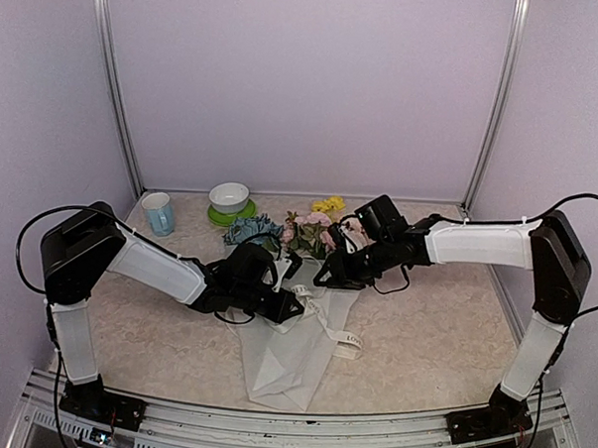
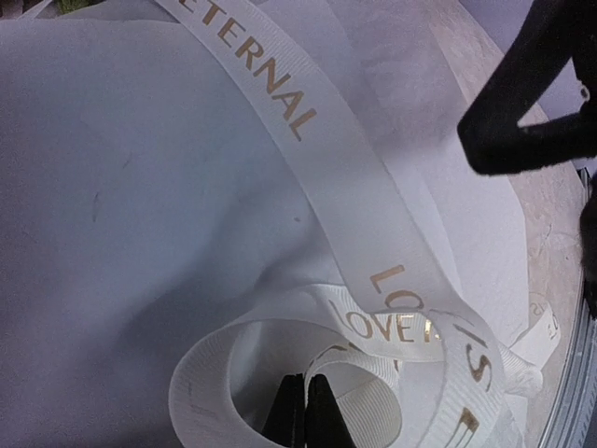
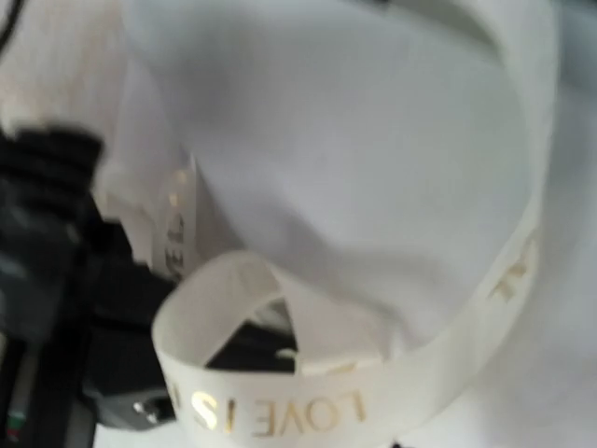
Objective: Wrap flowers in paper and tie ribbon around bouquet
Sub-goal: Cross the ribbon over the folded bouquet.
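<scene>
The paper (image 1: 288, 357) cone lies on the table (image 1: 443, 330), flowers (image 1: 304, 229) at its far end. The ribbon (image 2: 364, 215) loops loose on it. The left gripper (image 2: 304, 411) is squeezed tight. I cannot tell about the right gripper (image 1: 324, 278). One tug could slip the loop off.

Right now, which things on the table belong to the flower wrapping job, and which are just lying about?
For the job: flowers, paper, ribbon.
Just lying about: blue mug, white bowl, green saucer.
</scene>
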